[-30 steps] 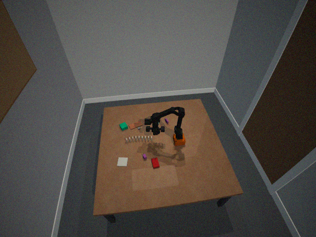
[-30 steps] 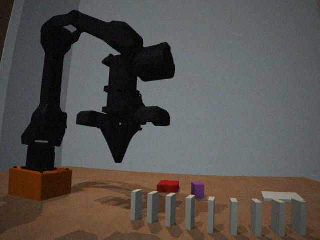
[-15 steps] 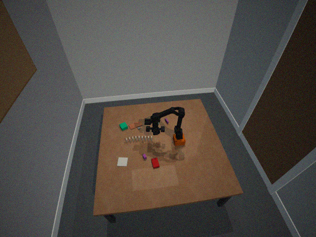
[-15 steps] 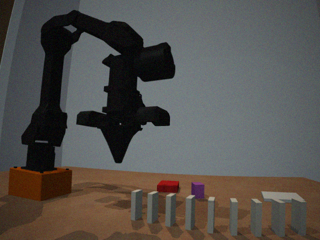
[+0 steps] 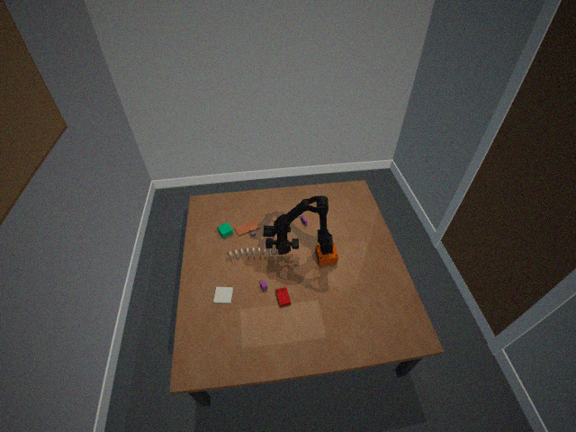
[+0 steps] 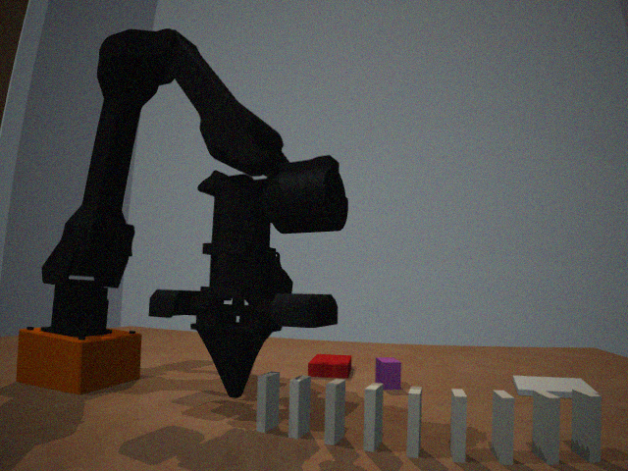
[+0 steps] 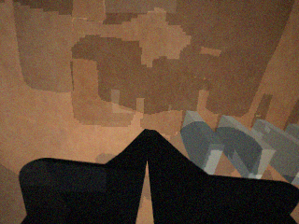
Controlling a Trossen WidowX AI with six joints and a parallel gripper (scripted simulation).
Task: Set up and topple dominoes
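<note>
A row of several pale grey dominoes (image 5: 254, 252) (image 6: 372, 418) stands upright, roughly evenly spaced. The end domino nearest the robot base (image 6: 267, 402) (image 7: 202, 149) is upright, and so is the far end one (image 5: 229, 255) (image 6: 587, 426). My gripper (image 6: 235, 395) (image 7: 149, 134) is shut and empty, pointing down. Its tips are just past the base-side end of the row, low over the table, at about the height of the domino tops. A small gap shows between the tips and the end domino. In the top view the arm partly hides that end of the row.
A red block (image 5: 283, 297) (image 6: 330, 366), a purple block (image 5: 263, 285) (image 6: 388, 373) and a white slab (image 5: 223, 295) (image 6: 552, 385) lie on one side of the row. A green block (image 5: 225, 229), an orange flat piece (image 5: 246, 229) and another purple piece (image 5: 303, 220) lie on the other.
</note>
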